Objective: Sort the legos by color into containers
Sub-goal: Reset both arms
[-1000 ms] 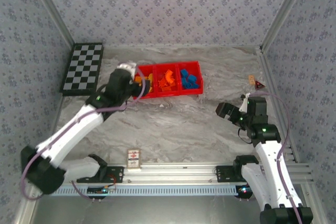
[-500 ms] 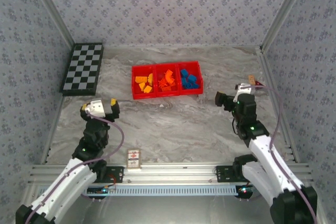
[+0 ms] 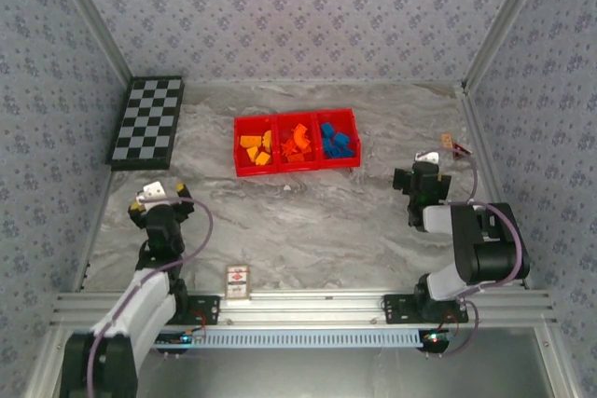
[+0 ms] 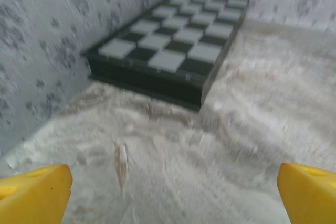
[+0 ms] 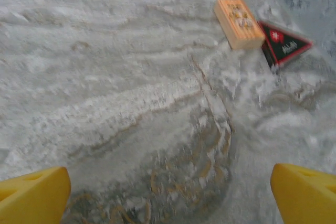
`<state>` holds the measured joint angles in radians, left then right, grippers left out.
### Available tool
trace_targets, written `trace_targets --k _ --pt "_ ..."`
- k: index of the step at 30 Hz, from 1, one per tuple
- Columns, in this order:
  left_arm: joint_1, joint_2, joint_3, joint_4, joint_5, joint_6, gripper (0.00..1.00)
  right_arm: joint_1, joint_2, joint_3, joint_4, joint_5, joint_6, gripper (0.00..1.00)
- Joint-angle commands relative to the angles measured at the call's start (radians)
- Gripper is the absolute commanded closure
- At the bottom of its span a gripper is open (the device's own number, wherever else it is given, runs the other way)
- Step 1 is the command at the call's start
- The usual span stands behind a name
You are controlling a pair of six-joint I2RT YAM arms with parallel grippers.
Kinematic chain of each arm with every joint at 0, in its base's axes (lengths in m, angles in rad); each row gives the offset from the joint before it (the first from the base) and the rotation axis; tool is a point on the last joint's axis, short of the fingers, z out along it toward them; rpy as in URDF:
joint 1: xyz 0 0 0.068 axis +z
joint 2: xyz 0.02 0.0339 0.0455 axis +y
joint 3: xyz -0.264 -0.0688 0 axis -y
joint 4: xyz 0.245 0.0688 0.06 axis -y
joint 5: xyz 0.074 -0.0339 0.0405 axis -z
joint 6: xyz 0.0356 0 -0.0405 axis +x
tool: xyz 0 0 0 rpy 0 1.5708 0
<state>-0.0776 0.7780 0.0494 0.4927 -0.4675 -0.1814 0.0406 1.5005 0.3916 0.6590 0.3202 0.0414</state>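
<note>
Marbled table (image 3: 317,230), red tray (image 3: 297,171) far centre holding colour-grouped legos (image 3: 298,142), left gripper (image 4: 168,192) spread wide, right gripper (image 5: 168,192) likewise.

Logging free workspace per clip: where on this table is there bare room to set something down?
Largest bare patch: marble between the red tray and the printed card, flanked by the left gripper and right gripper. Also bare: between checkerboard and tray, and behind the tray. Crowded: the tray's compartments, full of bricks, and the right-wall corner by the orange block.

checkerboard (image 3: 146,122) at far left, small printed card (image 3: 239,281) near front, orange block (image 5: 239,23) just beside black triangular piece (image 5: 283,45)
</note>
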Motion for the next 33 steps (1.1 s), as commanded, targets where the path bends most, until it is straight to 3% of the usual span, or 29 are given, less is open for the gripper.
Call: trace_targets --k 1,5,7,8,10,12,13,15,17,18,21,33 --pt "0.016 0.179 0.065 0.205 0.160 0.009 0.00 -0.012 0.070 -0.060 0.357 -0.058 -0.066 0.00" --pt "0.023 0.475 0.224 0.287 0.239 0.086 0.00 0.013 0.047 -0.053 0.298 -0.024 -0.073 0.00" --pt "0.028 0.567 0.319 0.221 0.262 0.149 0.03 0.015 0.039 -0.054 0.290 -0.001 -0.073 0.00" --pt "0.033 0.629 0.323 0.274 0.287 0.169 0.01 0.016 0.037 -0.056 0.289 -0.004 -0.072 0.00" --pt "0.040 0.824 0.283 0.602 0.296 0.197 0.00 0.020 0.043 -0.060 0.300 0.003 -0.078 0.00" --pt "0.065 0.733 0.341 0.329 0.320 0.146 0.00 0.022 0.043 -0.060 0.297 0.006 -0.078 0.00" --pt "0.070 0.785 0.334 0.440 0.320 0.152 0.00 0.021 0.042 -0.058 0.297 0.006 -0.078 0.00" --pt "0.071 0.744 0.370 0.293 0.320 0.141 0.00 0.021 0.042 -0.060 0.298 0.006 -0.078 0.00" --pt "0.065 0.769 0.334 0.411 0.292 0.144 0.00 0.020 0.045 -0.055 0.294 -0.001 -0.073 0.00" --pt "0.065 0.748 0.355 0.320 0.278 0.131 0.00 0.013 0.043 -0.047 0.274 -0.018 -0.061 0.00" --pt "0.062 0.755 0.346 0.353 0.260 0.130 0.00 -0.024 0.035 -0.030 0.228 -0.085 -0.039 0.00" --pt "0.054 0.756 0.342 0.363 0.246 0.137 0.00 -0.036 0.035 -0.026 0.220 -0.103 -0.038 0.00"
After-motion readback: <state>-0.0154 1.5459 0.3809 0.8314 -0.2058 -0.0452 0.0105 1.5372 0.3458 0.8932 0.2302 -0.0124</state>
